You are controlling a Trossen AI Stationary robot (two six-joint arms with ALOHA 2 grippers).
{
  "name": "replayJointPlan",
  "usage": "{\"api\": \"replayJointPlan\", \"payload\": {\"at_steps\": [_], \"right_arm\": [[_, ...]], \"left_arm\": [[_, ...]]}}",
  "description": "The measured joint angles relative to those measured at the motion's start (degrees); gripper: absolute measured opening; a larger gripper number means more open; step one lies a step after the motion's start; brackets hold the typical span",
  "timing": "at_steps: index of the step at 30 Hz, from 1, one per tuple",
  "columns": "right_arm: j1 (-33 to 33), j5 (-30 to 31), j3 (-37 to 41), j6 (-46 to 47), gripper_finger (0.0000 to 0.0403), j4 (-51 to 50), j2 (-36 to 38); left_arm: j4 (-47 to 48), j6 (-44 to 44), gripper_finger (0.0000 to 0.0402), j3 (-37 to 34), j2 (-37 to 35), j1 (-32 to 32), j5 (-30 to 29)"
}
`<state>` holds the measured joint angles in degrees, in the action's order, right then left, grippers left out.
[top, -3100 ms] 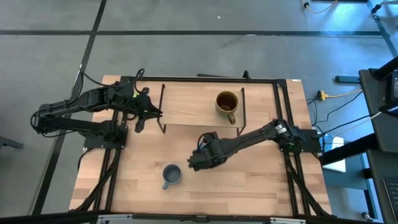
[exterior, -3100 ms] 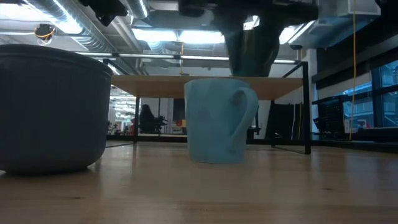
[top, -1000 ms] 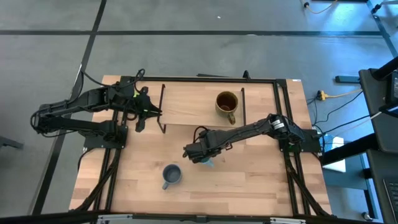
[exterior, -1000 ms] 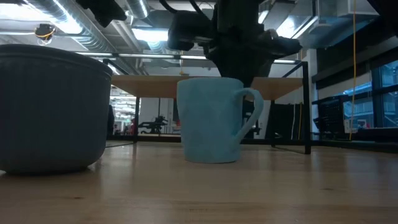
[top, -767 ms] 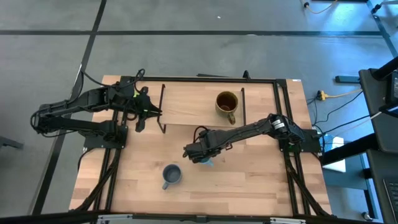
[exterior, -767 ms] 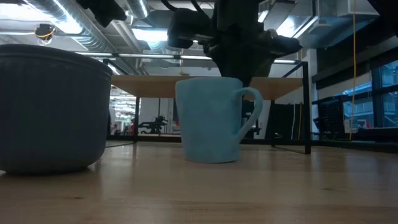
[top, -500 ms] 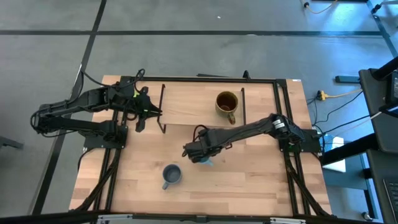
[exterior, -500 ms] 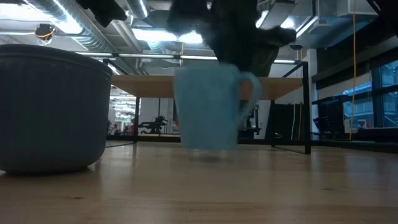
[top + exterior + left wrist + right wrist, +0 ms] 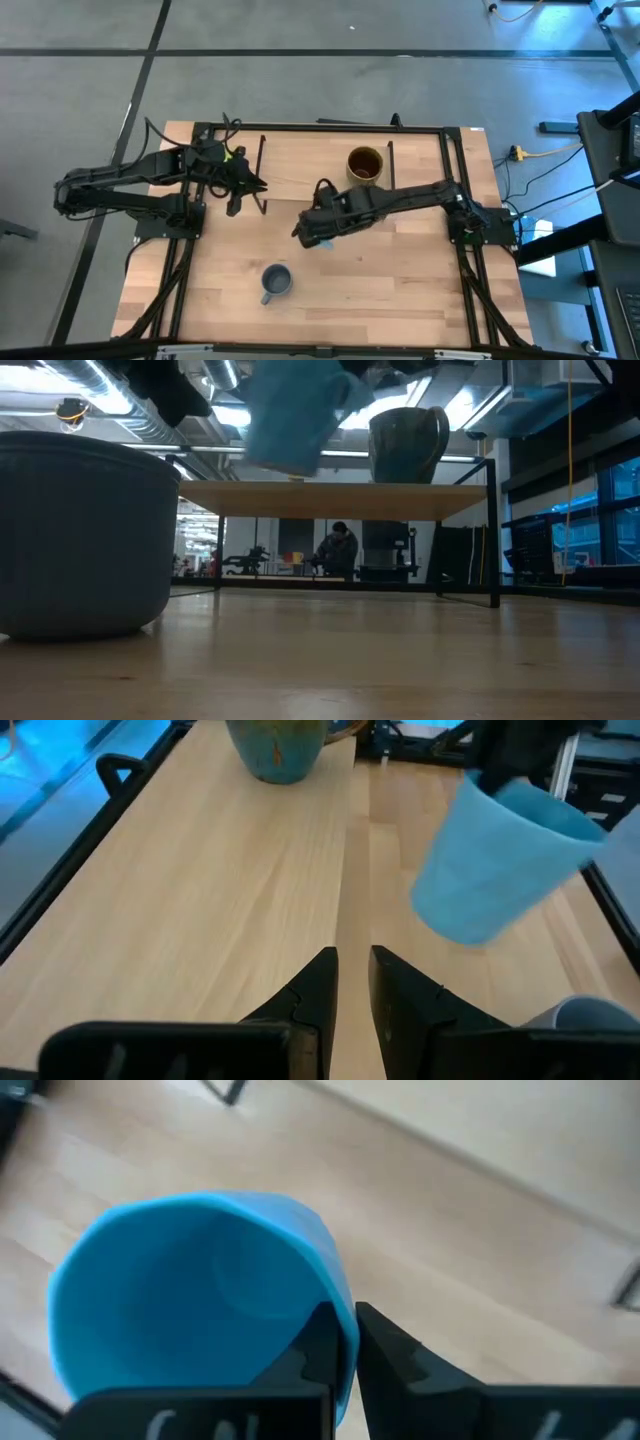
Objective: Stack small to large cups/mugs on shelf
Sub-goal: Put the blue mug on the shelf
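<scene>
Sky-blue mug [image 9: 195,1300] aloft in the right gripper [image 9: 340,1342], short of the shelf [image 9: 300,165]

Right gripper pinches the mug's rim, one finger inside and one outside, the jaws nearly together on the thin wall; the mug hangs tilted, clear of the tabletop [image 9: 400,290], beside the shelf's near edge toward its left end; the brown-olive mug [image 9: 365,165] stands upright on the shelf toward the right arm's side, so the carry likely has to go up over the board and across toward it; the small grey-blue mug [image 9: 277,282] sits on the table, well apart; the left gripper [image 9: 353,982] waits at the shelf's left end, fingers narrowly parted on nothing, nearer the shelf yet idle.
</scene>
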<state>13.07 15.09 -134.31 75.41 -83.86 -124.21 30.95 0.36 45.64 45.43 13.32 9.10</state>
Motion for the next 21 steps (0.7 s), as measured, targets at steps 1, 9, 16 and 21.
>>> {"api": "replayJointPlan", "payload": {"at_steps": [1,9,16,21], "right_arm": [[-0.4,0.17,0.01,-1.02,0.0023,-1.22,0.17],[-4.23,1.31,-0.63,-9.53,0.0024,-2.97,0.22],[-7.69,2.64,-0.65,-15.57,0.0025,-2.69,1.17],[-8.25,5.55,-0.76,-17.0,0.0022,-2.0,2.82]], "left_arm": [[-0.55,-0.15,0.0055,-0.26,0.0,0.0,0.01],[-1.46,-2.96,0.0055,-0.58,-0.02,0.0,0.02],[-0.79,-4.87,0.0055,-0.58,0.0,-0.02,0.22],[0.37,-5.84,0.0055,-0.58,0.0,0.0,0.2]]}}
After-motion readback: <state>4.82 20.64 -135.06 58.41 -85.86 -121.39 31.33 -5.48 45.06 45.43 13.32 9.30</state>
